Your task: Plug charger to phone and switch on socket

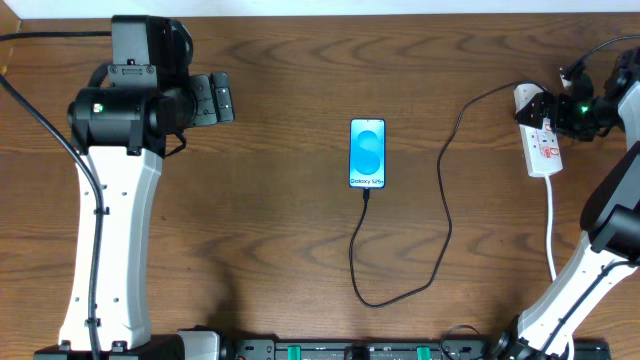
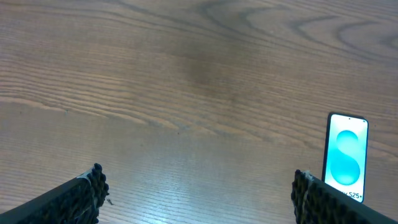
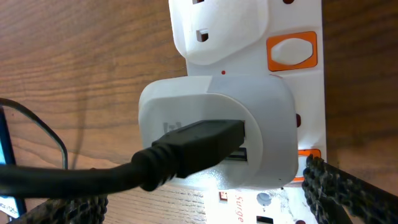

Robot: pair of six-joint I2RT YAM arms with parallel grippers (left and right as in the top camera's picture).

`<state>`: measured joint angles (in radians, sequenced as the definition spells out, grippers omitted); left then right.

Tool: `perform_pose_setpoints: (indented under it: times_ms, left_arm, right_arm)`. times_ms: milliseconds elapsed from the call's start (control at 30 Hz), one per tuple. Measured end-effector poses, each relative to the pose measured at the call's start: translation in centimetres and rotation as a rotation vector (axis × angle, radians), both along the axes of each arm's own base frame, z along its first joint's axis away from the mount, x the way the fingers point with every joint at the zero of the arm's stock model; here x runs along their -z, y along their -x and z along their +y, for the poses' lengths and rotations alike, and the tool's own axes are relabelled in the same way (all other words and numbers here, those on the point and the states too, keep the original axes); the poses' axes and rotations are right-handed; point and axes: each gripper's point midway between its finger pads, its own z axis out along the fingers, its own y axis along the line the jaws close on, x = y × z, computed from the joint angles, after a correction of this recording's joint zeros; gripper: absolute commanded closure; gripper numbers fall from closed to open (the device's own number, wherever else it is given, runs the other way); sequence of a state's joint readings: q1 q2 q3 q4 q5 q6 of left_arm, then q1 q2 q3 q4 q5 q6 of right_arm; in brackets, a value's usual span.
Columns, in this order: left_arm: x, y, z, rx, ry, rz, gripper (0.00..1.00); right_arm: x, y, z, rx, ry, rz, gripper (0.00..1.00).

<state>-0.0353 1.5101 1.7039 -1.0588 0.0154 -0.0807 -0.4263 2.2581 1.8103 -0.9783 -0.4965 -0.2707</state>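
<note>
Since the charger (image 1: 447, 215) looks seated in the bottom edge of the phone (image 1: 367, 153) at mid-tabletop (image 1: 270, 230), the step in hand is the socket (image 1: 543, 150), at 3 o'clock from the phone. The right gripper (image 3: 199, 205) hovers over it, fingers (image 3: 336, 186) wide and empty, with the white adapter (image 3: 217, 124) just ahead. I'd narrow the fingers and press one tip squarely on the orange switch (image 3: 291, 50) at 1 o'clock of the adapter, clear of the cable. The left gripper (image 1: 222, 97) sits at 10 o'clock, fingers wide and empty.
</note>
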Motion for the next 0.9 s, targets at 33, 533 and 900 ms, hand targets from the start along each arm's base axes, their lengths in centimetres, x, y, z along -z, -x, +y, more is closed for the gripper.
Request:
perform_pose_setpoints:
  times_ms: [33,533,900]
  left_arm:
    - [0.00,0.00,0.00,0.000,0.000,0.000,0.04]
    - [0.00,0.00,0.00,0.000,0.000,0.000,0.04]
    - [0.00,0.00,0.00,0.000,0.000,0.000,0.04]
  right_arm:
    - [-0.06,-0.07,0.02,-0.003,-0.003,-0.006,0.01]
    - [-0.72,-0.59,0.75,-0.048,-0.045,-0.061,0.01]
    - [-0.59,-0.56,0.83,-0.039,-0.051,-0.056,0.01]
